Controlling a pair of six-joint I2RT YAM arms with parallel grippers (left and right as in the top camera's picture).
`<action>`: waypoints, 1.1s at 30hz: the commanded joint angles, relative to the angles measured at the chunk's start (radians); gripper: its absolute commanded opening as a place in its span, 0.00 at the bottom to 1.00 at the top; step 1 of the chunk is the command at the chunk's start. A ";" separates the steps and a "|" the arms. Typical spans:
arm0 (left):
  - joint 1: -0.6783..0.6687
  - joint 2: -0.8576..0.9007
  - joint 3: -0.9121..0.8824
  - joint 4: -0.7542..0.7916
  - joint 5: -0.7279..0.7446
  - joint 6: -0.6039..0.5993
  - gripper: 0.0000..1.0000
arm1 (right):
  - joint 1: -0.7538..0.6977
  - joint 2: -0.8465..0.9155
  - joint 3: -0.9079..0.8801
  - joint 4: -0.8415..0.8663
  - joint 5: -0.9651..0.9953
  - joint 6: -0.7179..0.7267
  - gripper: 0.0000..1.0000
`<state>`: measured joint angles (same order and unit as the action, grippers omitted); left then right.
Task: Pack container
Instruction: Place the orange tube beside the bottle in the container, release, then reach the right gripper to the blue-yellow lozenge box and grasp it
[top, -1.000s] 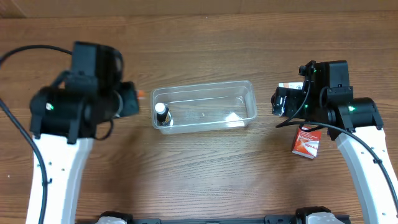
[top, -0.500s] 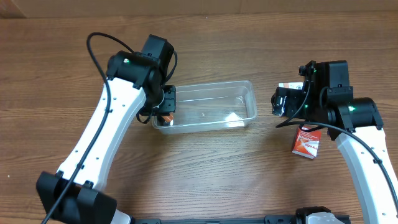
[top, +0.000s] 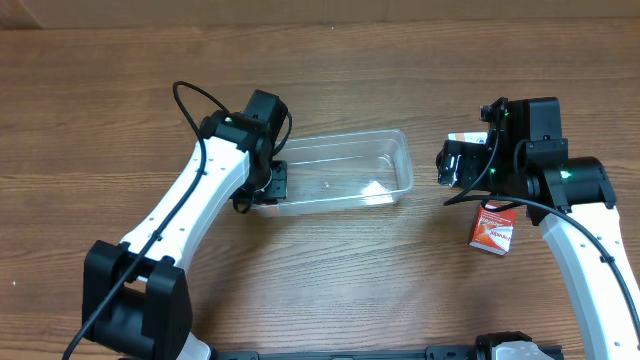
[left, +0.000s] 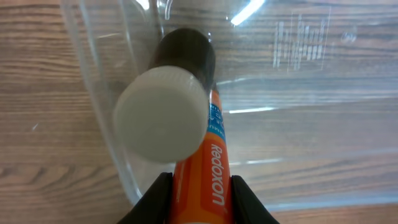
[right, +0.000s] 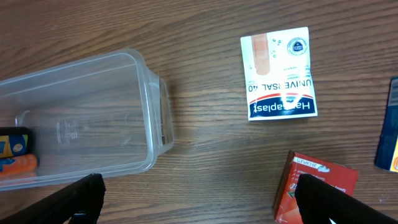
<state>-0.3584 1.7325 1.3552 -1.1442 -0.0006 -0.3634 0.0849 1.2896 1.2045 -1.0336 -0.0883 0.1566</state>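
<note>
The clear plastic container (top: 345, 170) lies in the middle of the table; it also shows in the right wrist view (right: 81, 118) and in the left wrist view (left: 298, 74). My left gripper (top: 265, 185) is at the container's left end, shut on an orange Redoxon tube (left: 202, 180) that reaches over the rim. A dark bottle with a white cap (left: 163, 115) stands in that end of the container, touching the tube. My right gripper (right: 199, 205) is open and empty, above the table right of the container.
A white Hansaplast box (right: 278, 73) lies right of the container. A red box (top: 494, 229) lies under my right arm, also in the right wrist view (right: 317, 186). A blue object (right: 388, 134) shows at the right edge.
My left arm swung from the far left to the container's left end, carrying the orange tube. The right arm has not moved.
</note>
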 joint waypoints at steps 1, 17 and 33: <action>-0.005 0.001 -0.006 0.018 -0.014 0.013 0.35 | -0.002 0.000 0.026 0.003 0.008 -0.003 1.00; -0.004 -0.005 0.396 -0.131 -0.045 0.053 0.89 | -0.002 -0.001 0.026 -0.015 0.008 -0.003 1.00; 0.439 -0.274 0.499 -0.204 0.050 0.038 1.00 | -0.165 0.571 0.360 -0.007 0.175 -0.161 1.00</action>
<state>0.0704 1.4437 1.8427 -1.3499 0.0273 -0.3313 -0.0723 1.7756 1.5650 -1.0405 0.1028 0.0551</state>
